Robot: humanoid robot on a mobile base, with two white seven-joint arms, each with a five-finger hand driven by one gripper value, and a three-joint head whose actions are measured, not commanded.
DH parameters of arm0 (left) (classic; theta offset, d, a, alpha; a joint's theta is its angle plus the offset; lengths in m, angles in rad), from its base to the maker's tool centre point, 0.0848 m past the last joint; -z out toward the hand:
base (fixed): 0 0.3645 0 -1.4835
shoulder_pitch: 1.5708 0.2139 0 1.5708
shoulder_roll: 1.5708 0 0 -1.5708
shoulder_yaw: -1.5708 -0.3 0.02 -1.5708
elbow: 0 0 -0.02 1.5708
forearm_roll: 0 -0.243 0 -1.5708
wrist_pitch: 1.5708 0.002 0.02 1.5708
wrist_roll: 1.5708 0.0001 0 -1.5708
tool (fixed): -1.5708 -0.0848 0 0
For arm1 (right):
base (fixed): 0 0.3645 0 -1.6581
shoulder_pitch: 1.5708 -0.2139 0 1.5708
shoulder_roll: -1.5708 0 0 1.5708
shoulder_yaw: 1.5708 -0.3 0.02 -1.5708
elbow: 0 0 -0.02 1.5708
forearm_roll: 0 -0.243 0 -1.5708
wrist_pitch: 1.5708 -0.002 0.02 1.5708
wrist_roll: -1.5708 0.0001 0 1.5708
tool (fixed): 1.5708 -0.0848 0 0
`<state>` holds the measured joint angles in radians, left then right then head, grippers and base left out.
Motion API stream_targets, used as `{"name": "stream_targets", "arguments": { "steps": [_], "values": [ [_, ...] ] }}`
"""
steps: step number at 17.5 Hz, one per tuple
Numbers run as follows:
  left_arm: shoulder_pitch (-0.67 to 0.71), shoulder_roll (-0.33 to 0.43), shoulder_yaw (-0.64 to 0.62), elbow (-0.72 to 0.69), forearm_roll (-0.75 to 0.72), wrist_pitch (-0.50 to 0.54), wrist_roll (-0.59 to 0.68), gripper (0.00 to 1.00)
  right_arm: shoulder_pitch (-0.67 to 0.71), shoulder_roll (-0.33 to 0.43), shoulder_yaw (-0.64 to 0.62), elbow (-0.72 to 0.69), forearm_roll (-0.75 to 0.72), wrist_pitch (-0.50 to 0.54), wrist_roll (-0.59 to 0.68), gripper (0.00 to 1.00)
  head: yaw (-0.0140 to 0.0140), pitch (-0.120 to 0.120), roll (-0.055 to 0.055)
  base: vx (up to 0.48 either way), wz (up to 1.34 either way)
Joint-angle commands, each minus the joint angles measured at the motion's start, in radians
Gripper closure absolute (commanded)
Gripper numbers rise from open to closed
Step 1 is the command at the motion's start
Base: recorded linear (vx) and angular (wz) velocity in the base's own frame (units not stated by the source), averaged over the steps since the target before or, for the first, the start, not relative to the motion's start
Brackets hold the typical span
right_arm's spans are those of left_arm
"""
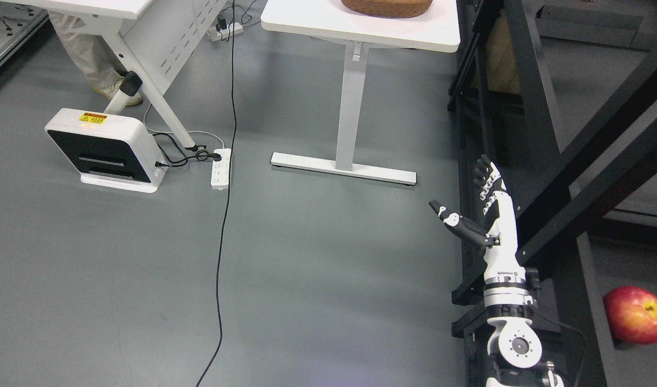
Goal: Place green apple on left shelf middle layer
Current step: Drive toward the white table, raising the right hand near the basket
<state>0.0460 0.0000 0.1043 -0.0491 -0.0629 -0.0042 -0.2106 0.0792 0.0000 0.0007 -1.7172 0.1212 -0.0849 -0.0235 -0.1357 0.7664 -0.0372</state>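
- Grey floor (307,258) fills most of my head view. A white counter (360,21) stands at top centre on a single white leg, with a woven basket (387,5) cut off at the frame's upper edge. A second white counter (92,6) shows at top left, with a person's legs (86,54) behind its frame.
- On the floor at left: a white and black box unit (105,150) with a yellow label, a power strip (221,167) just beside it, and a long black cable (223,226) running down the frame.
- A black shelf frame (538,134) occupies the right side. A red apple (637,314) lies on one of its boards at the far right edge.
- Right hand (481,209) rises from the lower right, just in front of the shelf frame. Its fingers (488,180) are straight and extended upward, thumb splayed to the left. It holds nothing.
- Left arm does not appear.
- Green apple: I see none anywhere in this view. The only fruit visible is the red one.
- Progress, my judgement: the task has not visibly started. No pickup is made and nothing is carried. I cannot tell which shelf counts as the left one, nor see its middle layer.
- Left to do: find the green apple, grasp it, carry it to the shelf and set it down.
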Motion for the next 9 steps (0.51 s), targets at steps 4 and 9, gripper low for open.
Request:
{"name": "stream_targets", "arguments": {
  "steps": [4,9],
  "values": [
    [0.000,0.017,0.000,0.000,0.000,0.000,0.000,0.00,0.001,-0.017,-0.024,0.001,0.000,0.000,0.005,0.00,0.0000,0.000,0.000,0.000,0.00],
    [0.000,0.017,0.000,0.000,0.000,0.000,0.000,0.00,-0.032,-0.027,-0.025,0.005,0.137,0.030,-0.002,0.01,0.0000,0.000,0.000,0.001,0.00]
  ]
}}
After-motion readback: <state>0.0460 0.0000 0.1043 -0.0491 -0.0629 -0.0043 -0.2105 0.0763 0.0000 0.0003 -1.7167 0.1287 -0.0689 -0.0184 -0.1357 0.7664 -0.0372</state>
